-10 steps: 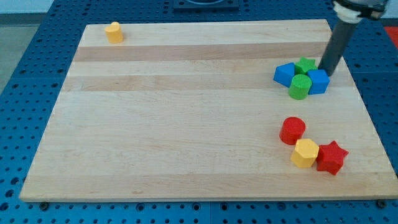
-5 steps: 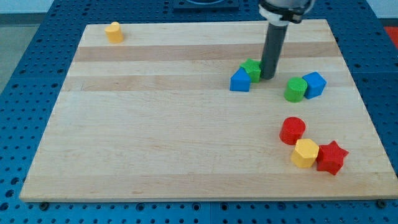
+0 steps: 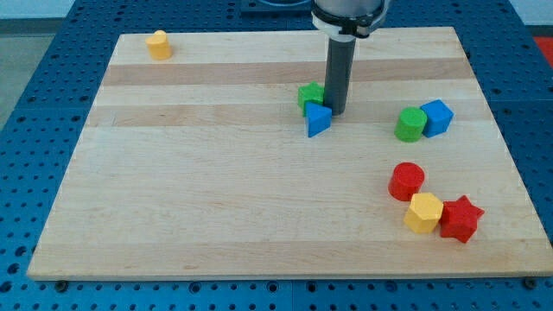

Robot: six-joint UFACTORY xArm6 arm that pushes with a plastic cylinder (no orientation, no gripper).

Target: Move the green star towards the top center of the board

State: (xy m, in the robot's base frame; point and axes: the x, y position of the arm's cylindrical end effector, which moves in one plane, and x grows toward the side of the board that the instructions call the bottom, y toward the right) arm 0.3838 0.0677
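Observation:
The green star [image 3: 309, 94] lies on the wooden board [image 3: 216, 173] a little right of centre in the upper half. A blue triangular block [image 3: 317, 120] touches it just below and to the right. My tip [image 3: 335, 113] stands right against the star's right side and the blue triangle's upper right. The rod rises from there to the view's top.
A green cylinder [image 3: 410, 124] and a blue cube [image 3: 437, 117] sit together at the right. A red cylinder [image 3: 406, 181], a yellow hexagonal block [image 3: 423, 212] and a red star [image 3: 460, 218] cluster at the lower right. A yellow block [image 3: 158, 44] sits at the top left.
My tip has slid left across the board, pushing the green star and the blue triangle away from the green cylinder and blue cube. The triangle has swung below the star.

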